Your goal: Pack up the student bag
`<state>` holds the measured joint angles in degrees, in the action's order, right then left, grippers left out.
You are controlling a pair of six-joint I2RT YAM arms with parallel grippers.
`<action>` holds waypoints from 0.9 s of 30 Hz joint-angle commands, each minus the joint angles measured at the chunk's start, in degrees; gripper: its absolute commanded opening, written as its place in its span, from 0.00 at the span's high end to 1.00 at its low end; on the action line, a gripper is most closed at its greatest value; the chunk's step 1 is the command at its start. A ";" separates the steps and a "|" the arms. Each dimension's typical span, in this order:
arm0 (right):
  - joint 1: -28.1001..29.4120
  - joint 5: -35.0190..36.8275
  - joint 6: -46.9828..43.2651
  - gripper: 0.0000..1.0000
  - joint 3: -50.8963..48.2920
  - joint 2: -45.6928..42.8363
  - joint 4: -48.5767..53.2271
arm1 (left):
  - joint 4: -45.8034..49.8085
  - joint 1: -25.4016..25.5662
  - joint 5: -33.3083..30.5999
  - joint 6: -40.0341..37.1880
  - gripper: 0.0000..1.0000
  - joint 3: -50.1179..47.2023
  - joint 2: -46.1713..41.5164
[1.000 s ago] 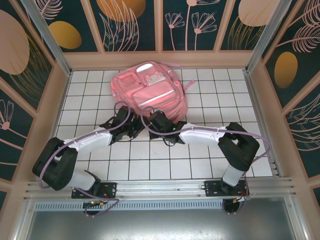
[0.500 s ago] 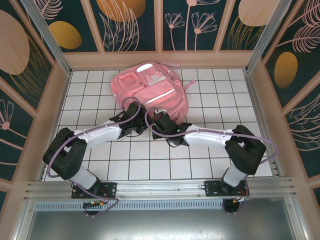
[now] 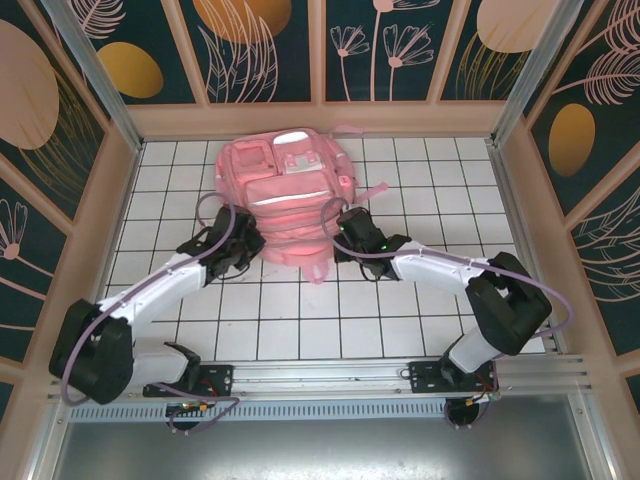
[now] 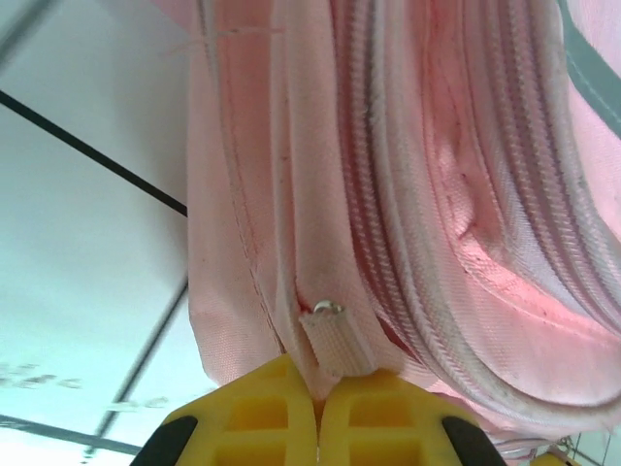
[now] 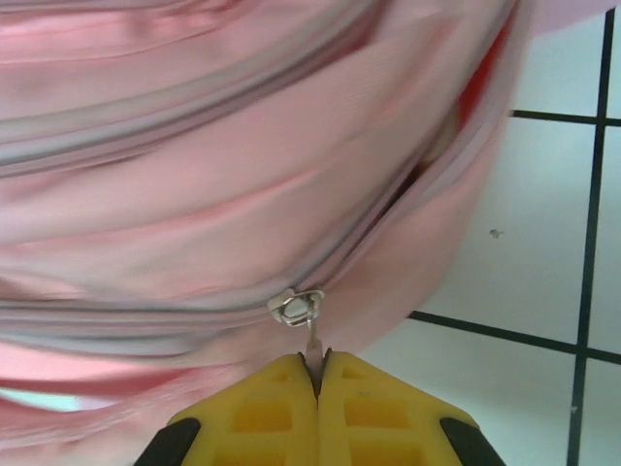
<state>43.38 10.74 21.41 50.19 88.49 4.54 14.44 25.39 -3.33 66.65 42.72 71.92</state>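
1. On the white tiled bench (image 3: 300, 320), the student bag (image 3: 285, 190) lies flat toward the far wall, front pockets up, with its long axis running near to far.
2. The left hand (image 4: 317, 386) is shut empty by a small fabric tab (image 4: 335, 342) at a seam beside the zipper tracks (image 4: 408, 194), with no gap between its fingers.
3. The right hand (image 5: 317, 367) is clamped, gripping the thin pull below the metal zipper slider (image 5: 296, 307).
4. The bag sits just beyond both hands, the left at its near-left flank and the right at its near-right flank.
5. The right hand has the slider, so the opening pull is probably its job, with the left to anchor the fabric.
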 commanded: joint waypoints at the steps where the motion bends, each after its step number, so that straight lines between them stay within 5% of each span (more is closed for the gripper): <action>1: -3.32 1.44 -3.93 1.00 2.26 0.74 2.53 | 7.61 -7.40 -8.44 -5.64 1.00 -1.97 -5.20; 9: 3.79 -7.36 -4.11 1.00 10.80 8.08 0.81 | 11.87 -14.41 -6.90 -14.27 0.98 3.69 -0.77; 13: 7.23 -9.51 -2.05 1.00 12.01 10.16 -1.11 | 10.35 -14.40 1.56 -12.41 0.53 4.20 -1.15; 15: 7.95 -9.59 -1.10 1.00 12.28 10.80 -1.69 | 8.52 -13.94 4.86 -7.90 0.46 2.18 -2.69; 27: 8.08 -9.67 -1.19 1.00 11.66 10.88 -3.97 | -0.25 4.08 8.00 10.17 0.43 -0.12 -0.30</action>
<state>51.09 2.50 20.01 60.62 99.22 3.18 18.11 26.81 2.90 71.44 42.19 69.01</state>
